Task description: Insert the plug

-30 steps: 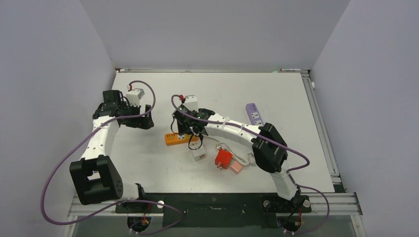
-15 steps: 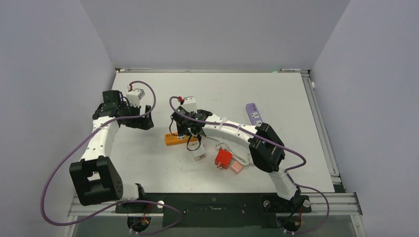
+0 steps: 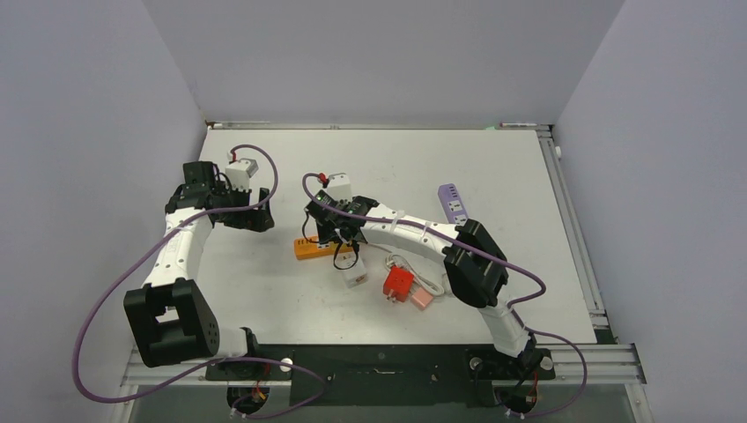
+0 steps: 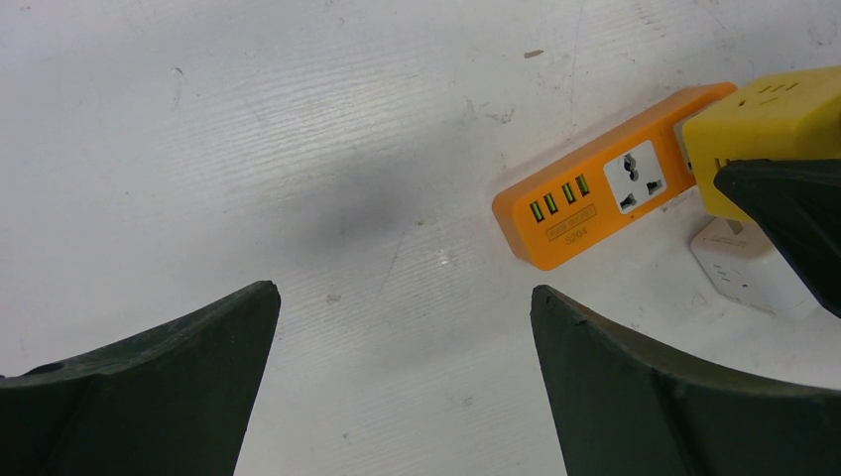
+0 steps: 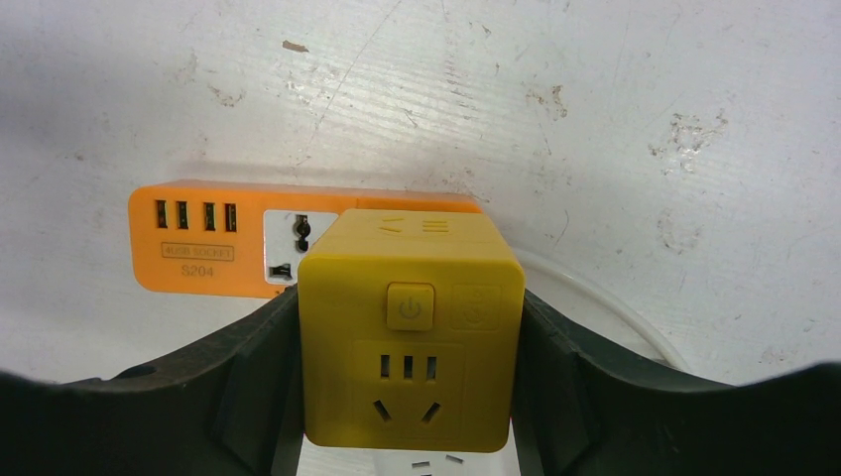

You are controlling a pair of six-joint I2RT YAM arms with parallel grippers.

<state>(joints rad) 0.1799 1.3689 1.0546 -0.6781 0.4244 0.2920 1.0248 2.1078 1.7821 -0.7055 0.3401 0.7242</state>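
Observation:
My right gripper (image 5: 411, 342) is shut on the plug (image 5: 411, 327), a yellow cube adapter with a power button and socket holes on the face toward me. The cube hangs over the right half of the orange power strip (image 5: 198, 238) and covers part of its white socket. Its pins are hidden. In the top view the strip (image 3: 310, 249) lies mid-table under my right gripper (image 3: 339, 231). My left gripper (image 3: 262, 216) hovers to the strip's left, open and holding nothing. The left wrist view shows the left gripper (image 4: 402, 297), the strip (image 4: 595, 193) and the plug (image 4: 764, 124).
A white cube adapter (image 3: 355, 278) lies just in front of the strip. A red adapter (image 3: 398, 283), a pink block (image 3: 421, 300) and a white cable (image 3: 427, 282) lie to its right. A purple power strip (image 3: 452, 203) lies farther right.
My right gripper has barely moved with the plug over the strip, then held still. The left arm has not moved.

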